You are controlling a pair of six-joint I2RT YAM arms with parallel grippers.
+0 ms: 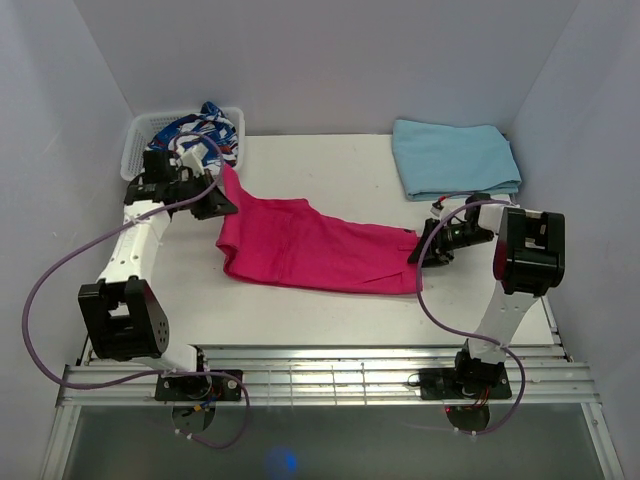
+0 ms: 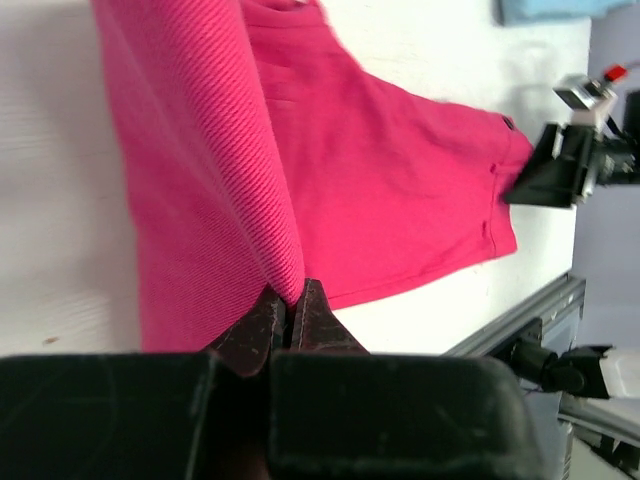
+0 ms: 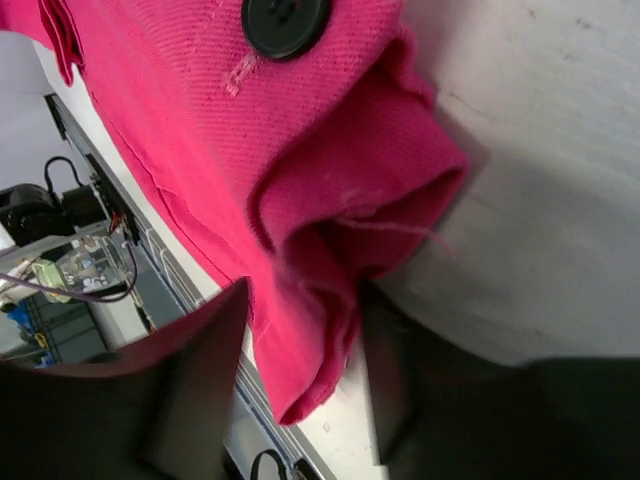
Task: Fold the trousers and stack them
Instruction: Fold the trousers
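Observation:
The magenta-pink trousers lie spread across the middle of the white table, running left to right. My left gripper is shut on a raised fold of their left end, and the pinched cloth rises between the jaws. My right gripper is at the right end. In the right wrist view its fingers stand on either side of a bunched corner of the trousers, with a small gap still showing beside the cloth. A black button sits near that corner.
A white basket with a blue-white-red patterned garment stands at the back left, close behind my left gripper. A folded light blue cloth lies at the back right. A metal rail runs along the near edge.

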